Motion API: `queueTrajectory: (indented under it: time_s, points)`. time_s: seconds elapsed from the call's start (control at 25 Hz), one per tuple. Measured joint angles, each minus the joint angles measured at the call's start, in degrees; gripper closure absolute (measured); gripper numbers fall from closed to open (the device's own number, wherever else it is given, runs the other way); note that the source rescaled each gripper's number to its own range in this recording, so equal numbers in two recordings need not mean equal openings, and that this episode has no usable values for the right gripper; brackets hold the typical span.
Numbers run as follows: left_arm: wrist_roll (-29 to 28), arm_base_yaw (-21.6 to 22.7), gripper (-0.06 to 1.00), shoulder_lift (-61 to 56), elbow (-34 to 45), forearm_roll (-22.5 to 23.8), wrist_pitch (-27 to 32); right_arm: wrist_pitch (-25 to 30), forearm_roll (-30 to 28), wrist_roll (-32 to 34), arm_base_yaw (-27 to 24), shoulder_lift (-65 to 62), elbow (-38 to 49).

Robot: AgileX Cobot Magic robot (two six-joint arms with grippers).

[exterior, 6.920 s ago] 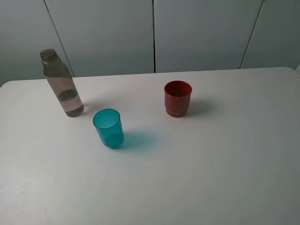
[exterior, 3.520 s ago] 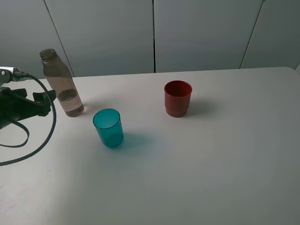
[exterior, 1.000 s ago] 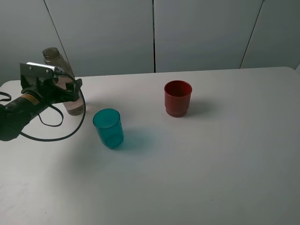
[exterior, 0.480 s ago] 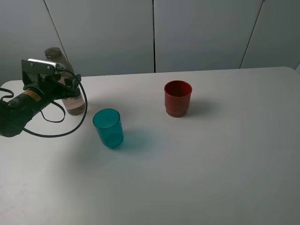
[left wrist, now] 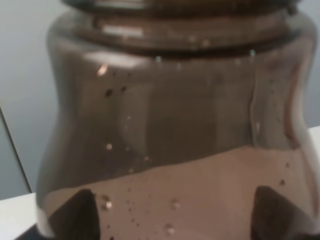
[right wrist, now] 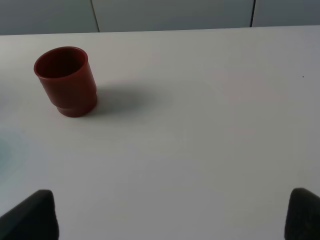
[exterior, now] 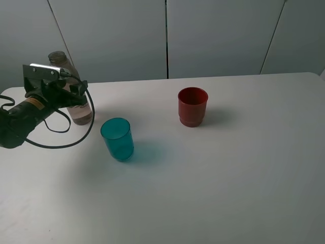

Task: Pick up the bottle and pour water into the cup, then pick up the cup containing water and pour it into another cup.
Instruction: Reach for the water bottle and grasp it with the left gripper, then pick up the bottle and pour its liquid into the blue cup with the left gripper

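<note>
On the white surface [exterior: 228, 168], the left end effector [exterior: 77, 98] straddles the bottle [left wrist: 175, 110], grip closed; it should hold squarely mid-body before lifting.

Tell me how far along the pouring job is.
Done: nothing poured; the teal cup and red cup look empty. In hand: the left hand is at the bottle, fingers either side, bottle standing on the table; the grip is closed. Left: lift it, pour into the teal cup, then teal into red.
</note>
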Motion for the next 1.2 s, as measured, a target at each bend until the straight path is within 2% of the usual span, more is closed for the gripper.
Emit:
queueTrajectory:
  time_s: [0.32,0.64,0.92,1.04,1.2]
  points:
    - [-0.8,0.0,0.92,-0.7,-0.1,0.2,1.5,0.0,0.0,0.0,0.0,0.0,0.0]
    - [-1.1,-0.2,0.93,-13.5,0.0,3.5,15.0,0.0,0.0,-0.1,0.0,0.0,0.0]
    - [-1.3,-1.0,0.93,-29.3,0.4,6.3,33.7,0.0,0.0,-0.1,0.0,0.0,0.0]
    - [-1.3,-1.0,0.93,-33.8,1.1,7.9,36.6,0.0,0.0,-0.1,0.0,0.0,0.0]
    - [-2.3,-1.0,0.93,-37.5,3.5,13.8,37.4,0.0,0.0,0.0,0.0,0.0,0.0]
